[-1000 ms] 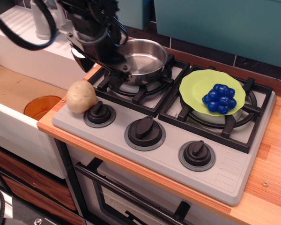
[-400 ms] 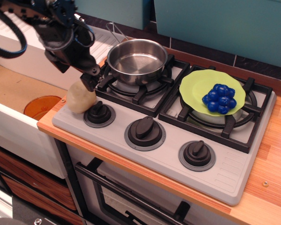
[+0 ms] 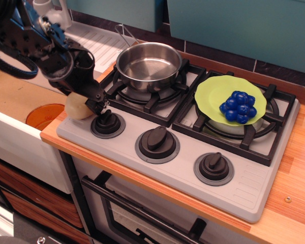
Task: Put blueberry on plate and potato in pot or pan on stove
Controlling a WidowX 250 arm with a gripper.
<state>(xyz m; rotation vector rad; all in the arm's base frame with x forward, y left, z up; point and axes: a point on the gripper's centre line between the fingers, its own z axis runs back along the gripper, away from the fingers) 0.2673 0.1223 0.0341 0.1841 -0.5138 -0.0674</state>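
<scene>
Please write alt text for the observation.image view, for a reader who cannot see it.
A black robot gripper reaches down onto a beige potato at the left front corner of a toy stove. An empty steel pot sits on the left burner. A green plate on the right burner holds a blueberry cluster.

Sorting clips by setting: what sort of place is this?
Likely a toy kitchen: a grey stove with knobs and burner grates, a steel pot on one burner, an oven door below, a white sink beside it.
</scene>
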